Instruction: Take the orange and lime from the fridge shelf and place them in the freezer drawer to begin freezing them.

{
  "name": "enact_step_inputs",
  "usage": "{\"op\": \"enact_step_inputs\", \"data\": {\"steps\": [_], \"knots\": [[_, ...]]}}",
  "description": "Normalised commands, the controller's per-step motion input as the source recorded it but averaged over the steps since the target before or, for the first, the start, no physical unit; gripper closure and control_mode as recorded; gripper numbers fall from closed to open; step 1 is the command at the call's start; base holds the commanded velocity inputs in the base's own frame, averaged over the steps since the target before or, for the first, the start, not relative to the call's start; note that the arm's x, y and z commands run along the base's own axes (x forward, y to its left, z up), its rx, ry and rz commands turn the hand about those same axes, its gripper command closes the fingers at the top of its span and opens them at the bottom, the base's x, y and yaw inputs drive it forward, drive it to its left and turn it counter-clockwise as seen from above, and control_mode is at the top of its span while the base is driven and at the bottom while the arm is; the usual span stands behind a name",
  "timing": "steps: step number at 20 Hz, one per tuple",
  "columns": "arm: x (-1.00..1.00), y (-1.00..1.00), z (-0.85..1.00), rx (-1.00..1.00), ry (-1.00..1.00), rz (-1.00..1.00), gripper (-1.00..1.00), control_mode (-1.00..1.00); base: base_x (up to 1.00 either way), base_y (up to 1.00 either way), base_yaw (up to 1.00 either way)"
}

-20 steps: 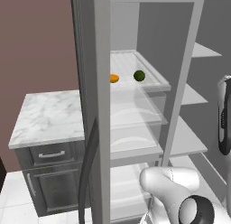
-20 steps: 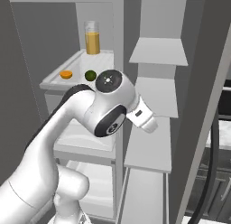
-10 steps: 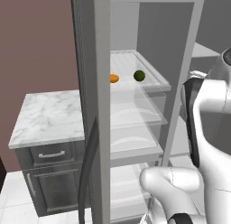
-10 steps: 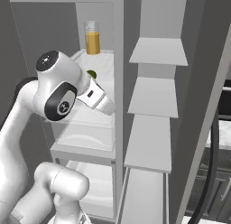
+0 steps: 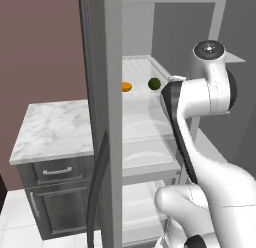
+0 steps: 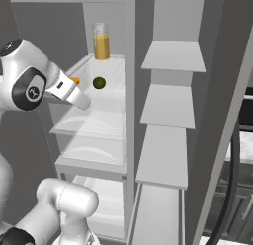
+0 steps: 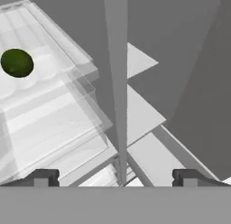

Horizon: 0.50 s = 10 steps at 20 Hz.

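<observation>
The small round dark-green lime rests on the ridged white fridge shelf; the two-finger gripper stands wide, empty.

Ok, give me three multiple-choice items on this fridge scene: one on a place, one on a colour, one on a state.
1. Where is the lime?
A. on the fridge shelf, beside the orange
B. on the marble counter
C. between the gripper's fingers

2. What colour is the drink in the glass at the back of that shelf?
A. green
B. orange
C. clear

3. How does the gripper stand?
A. shut on the orange
B. shut on the lime
C. open, holding nothing

Answers: 1 A, both base views show the two fruits side by side on the ridged shelf. 2 B, the right base view shows orange liquid in the glass. 3 C, the hand view shows the fingertips wide apart with nothing between them.
</observation>
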Motion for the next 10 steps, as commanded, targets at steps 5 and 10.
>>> {"op": "enact_step_inputs", "data": {"steps": [5,10], "knots": [[0.92,0.40,-0.07,0.09,0.02,0.15,-1.00,-1.00,0.00,0.00,0.00],[0.78,0.05,-0.23,0.06,-0.03,0.19,-1.00,-1.00,0.00,0.00,0.00]]}}
